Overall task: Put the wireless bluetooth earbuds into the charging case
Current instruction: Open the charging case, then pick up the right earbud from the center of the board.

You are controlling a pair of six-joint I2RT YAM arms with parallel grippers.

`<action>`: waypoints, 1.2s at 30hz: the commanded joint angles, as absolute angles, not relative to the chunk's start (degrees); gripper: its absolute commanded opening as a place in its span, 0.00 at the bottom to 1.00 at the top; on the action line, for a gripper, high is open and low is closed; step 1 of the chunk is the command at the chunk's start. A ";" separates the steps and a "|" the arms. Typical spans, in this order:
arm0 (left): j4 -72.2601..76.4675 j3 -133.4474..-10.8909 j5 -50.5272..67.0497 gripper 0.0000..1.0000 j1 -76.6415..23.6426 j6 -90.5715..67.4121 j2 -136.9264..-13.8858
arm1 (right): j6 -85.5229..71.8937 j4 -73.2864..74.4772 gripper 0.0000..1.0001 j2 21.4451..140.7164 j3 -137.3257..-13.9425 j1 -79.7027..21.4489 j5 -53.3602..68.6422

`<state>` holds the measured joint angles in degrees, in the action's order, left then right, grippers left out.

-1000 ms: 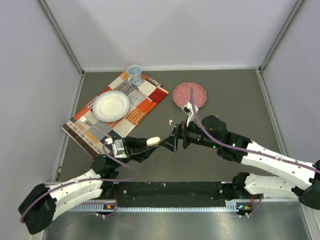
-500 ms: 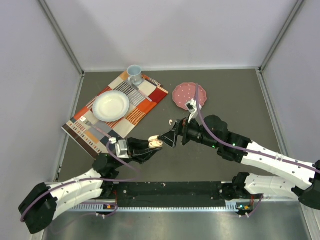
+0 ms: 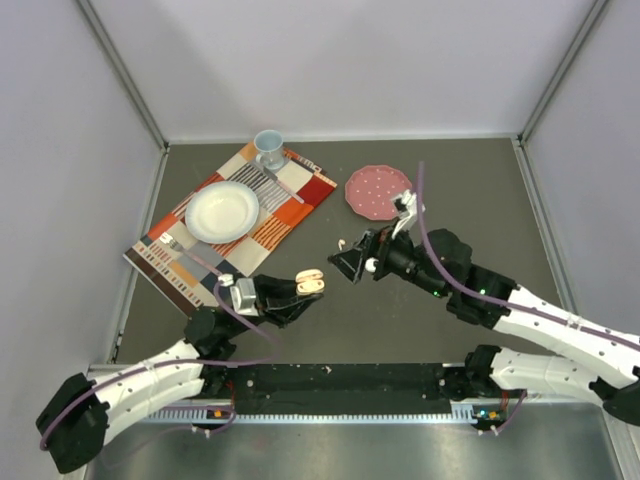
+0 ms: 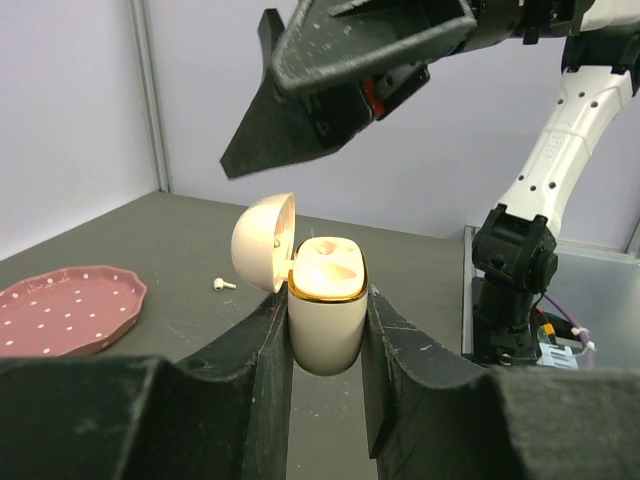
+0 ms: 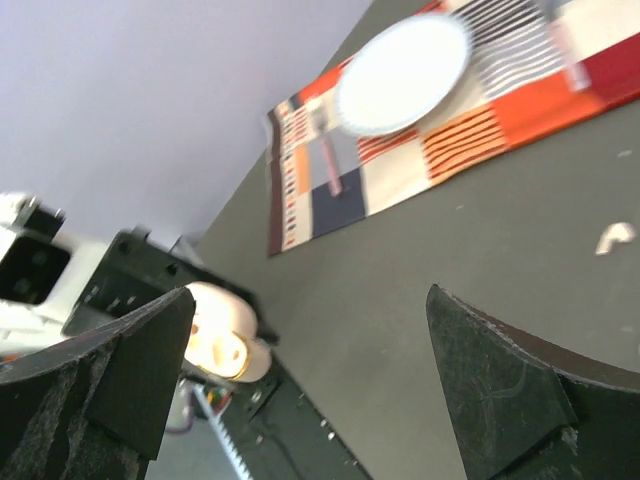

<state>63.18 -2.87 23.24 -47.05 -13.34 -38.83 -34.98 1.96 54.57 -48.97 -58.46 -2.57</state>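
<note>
My left gripper is shut on a cream charging case with a gold rim, held upright above the table. Its lid is hinged open to the left in the left wrist view. I cannot tell whether a bud sits in its hollows. One tiny whitish earbud lies on the grey table, also in the left wrist view and the right wrist view. My right gripper is open and empty, just right of and above the case. The other earbuds are out of view.
A pink dotted plate lies behind the right gripper. A striped orange placemat at the back left carries a white plate and a pale blue cup. White walls close off the table on three sides.
The case's lid has swung open. My right gripper has drawn back from the case to the right and up. My left gripper still holds the case in about the same place.
</note>
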 commanded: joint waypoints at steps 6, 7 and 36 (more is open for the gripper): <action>53.19 -5.97 19.60 0.00 -47.11 -10.99 -30.59 | -33.40 19.58 0.99 50.71 -55.28 -44.49 -19.97; 51.52 -6.15 19.34 0.00 -47.20 -10.90 -29.54 | -33.57 21.86 0.99 51.06 -55.20 -42.38 -18.47; 39.29 -8.88 17.14 0.00 -47.20 -9.76 -17.49 | 0.44 15.38 0.55 86.02 -56.59 -12.75 -8.08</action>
